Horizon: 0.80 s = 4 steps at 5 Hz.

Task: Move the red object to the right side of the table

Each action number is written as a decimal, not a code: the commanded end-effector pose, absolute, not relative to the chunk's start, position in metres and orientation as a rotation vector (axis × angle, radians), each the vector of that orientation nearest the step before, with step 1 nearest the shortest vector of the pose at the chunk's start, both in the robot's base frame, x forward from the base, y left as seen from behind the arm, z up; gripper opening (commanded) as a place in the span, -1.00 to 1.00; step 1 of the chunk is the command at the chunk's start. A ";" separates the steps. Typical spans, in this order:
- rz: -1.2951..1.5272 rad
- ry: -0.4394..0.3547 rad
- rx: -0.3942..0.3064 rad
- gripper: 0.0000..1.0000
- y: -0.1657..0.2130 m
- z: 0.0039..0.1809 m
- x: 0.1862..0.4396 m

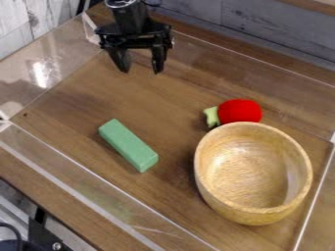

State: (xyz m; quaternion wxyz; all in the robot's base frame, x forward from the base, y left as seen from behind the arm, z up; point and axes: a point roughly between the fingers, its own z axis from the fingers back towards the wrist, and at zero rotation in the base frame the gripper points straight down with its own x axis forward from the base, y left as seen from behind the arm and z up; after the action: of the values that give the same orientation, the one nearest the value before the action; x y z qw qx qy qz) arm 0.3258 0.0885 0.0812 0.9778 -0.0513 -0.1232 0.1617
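Red object [238, 111]: untouched beside bowl [253, 172]. Hand [137, 62] wide, empty, well apart; we judge approach underway, descent over it next.

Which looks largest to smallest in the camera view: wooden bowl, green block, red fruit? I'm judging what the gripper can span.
1. wooden bowl, clearly the largest
2. green block
3. red fruit, smallest

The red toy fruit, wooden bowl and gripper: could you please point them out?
red toy fruit [240, 111], camera view, on its red body
wooden bowl [210, 147], camera view, on its left rim
gripper [141, 65], camera view, between its fingertips
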 end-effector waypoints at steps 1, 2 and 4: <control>0.257 -0.305 -0.066 1.00 0.091 0.106 0.339; 0.255 -0.298 -0.029 1.00 0.098 0.098 0.339; 0.307 -0.282 -0.007 1.00 0.109 0.094 0.327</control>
State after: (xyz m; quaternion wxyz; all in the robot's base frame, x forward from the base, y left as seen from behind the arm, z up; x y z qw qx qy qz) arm 0.3240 0.1043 0.0702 0.9828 -0.0119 -0.1051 0.1515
